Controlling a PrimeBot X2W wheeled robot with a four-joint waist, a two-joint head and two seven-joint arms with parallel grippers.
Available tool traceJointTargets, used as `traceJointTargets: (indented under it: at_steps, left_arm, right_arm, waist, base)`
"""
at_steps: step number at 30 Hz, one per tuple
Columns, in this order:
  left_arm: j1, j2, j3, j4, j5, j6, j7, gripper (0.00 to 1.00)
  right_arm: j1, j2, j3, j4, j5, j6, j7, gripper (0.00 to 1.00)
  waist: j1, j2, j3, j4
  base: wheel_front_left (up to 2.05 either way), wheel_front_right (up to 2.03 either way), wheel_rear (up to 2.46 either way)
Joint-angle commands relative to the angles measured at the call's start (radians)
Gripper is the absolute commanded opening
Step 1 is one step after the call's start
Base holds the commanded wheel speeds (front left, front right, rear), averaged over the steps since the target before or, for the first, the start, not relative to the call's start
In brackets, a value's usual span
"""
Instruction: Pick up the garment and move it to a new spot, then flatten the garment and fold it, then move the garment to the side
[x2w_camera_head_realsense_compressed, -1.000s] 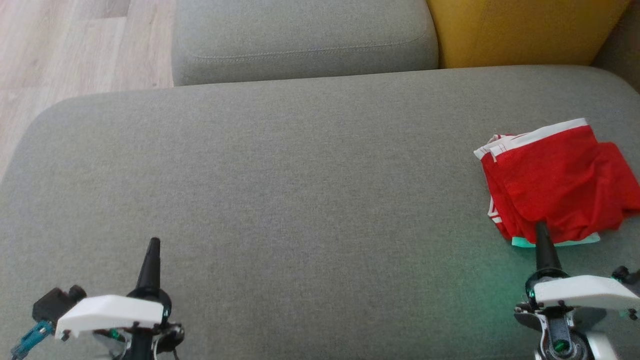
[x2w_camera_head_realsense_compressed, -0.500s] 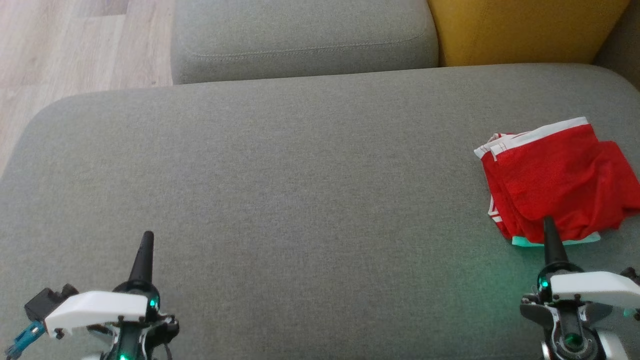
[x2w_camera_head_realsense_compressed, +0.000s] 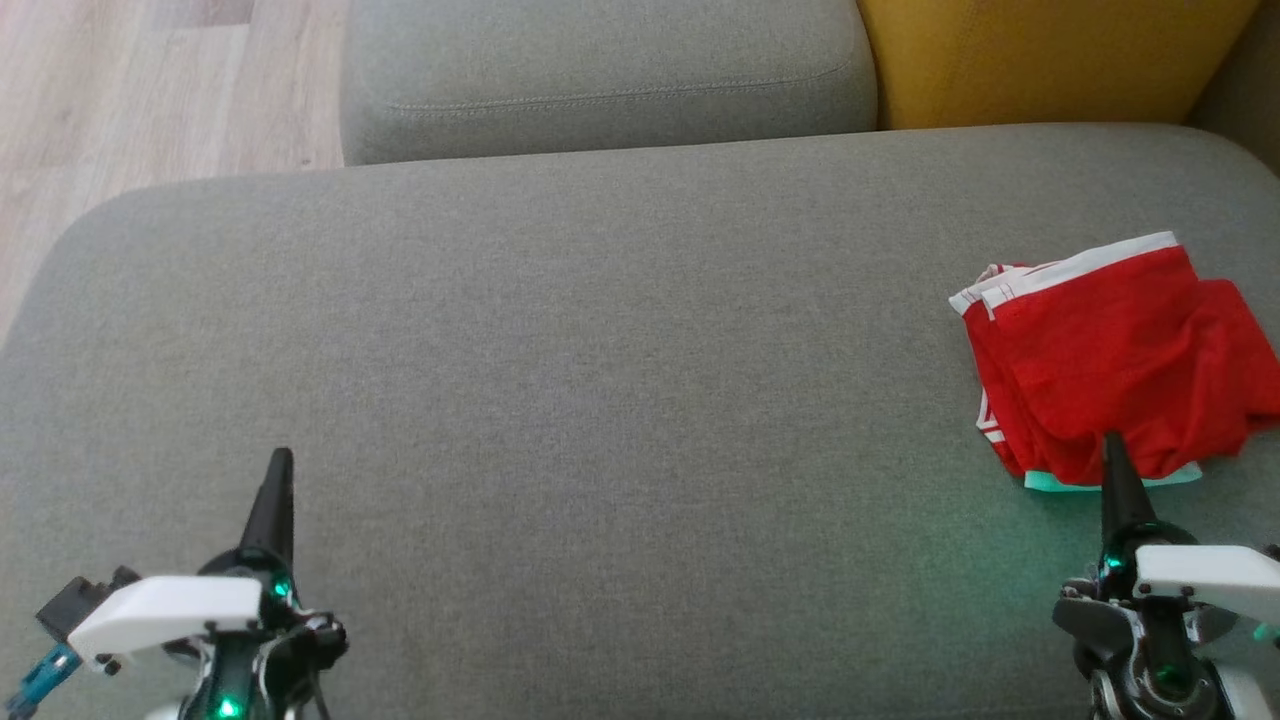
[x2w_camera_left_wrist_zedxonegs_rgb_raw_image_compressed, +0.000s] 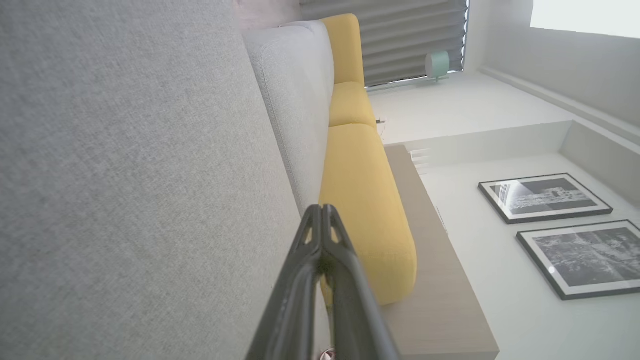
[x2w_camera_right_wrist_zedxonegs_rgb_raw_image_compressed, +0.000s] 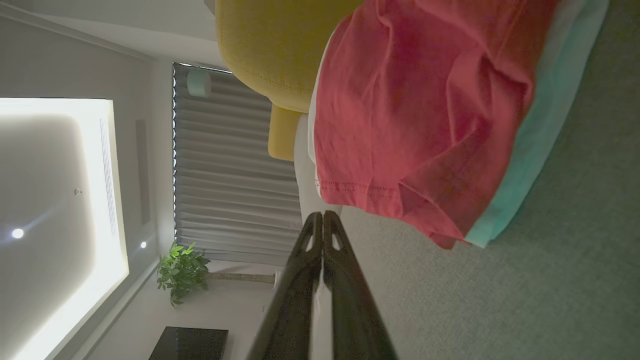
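Garment (x2w_camera_head_realsense_compressed: 1115, 365) lies folded on the sofa (x2w_camera_head_realsense_compressed: 640, 350), just ahead of the right tool (x2w_camera_head_realsense_compressed: 1113, 455) and far right of the left tool (x2w_camera_head_realsense_compressed: 279, 465). Both tools are closed and empty. Folding and setting aside look done, so little seems left.

You're looking at a home living room. A grey upholstered sofa (x2w_camera_head_realsense_compressed: 600, 350) sits in front of you, with a yellow cushion (x2w_camera_head_realsense_compressed: 1040, 60) behind it and pale wood-plank floor (x2w_camera_head_realsense_compressed: 150, 90) alongside. There are framed black-and-white prints (x2w_camera_left_wrist_zedxonegs_rgb_raw_image_compressed: 545, 197) on a white wall, pleated blinds (x2w_camera_right_wrist_zedxonegs_rgb_raw_image_compressed: 225, 175), a potted plant (x2w_camera_right_wrist_zedxonegs_rgb_raw_image_compressed: 182, 272), and recessed ceiling lights (x2w_camera_right_wrist_zedxonegs_rgb_raw_image_compressed: 18, 233).
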Motion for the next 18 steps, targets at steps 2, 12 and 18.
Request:
traceJointTargets:
  at_steps: [2, 12, 18]
  left_arm:
    - [-0.059, 0.011, 0.039, -0.026, -0.034, -0.01, 0.011, 0.0]
    - [-0.073, 0.011, 0.062, -0.022, -0.14, -0.02, 0.041, 0.0]
    - [-0.079, 0.011, 0.072, -0.02, -0.184, -0.024, 0.053, 0.0]
  right_arm:
    - [-0.052, -0.004, 0.012, -0.043, 0.038, 0.003, 0.013, 0.0]
    - [-0.055, -0.004, -0.004, -0.051, 0.156, 0.003, 0.039, 0.0]
    - [-0.056, -0.004, -0.01, -0.054, 0.205, 0.003, 0.05, 0.0]
  waist:
    - [0.0, 0.0, 0.001, 0.0]
    - [0.0, 0.0, 0.004, 0.0]
    - [0.0, 0.0, 0.006, 0.0]
  base:
    - [0.0, 0.0, 0.0]
    - [0.0, 0.0, 0.0]
    - [0.0, 0.0, 0.0]
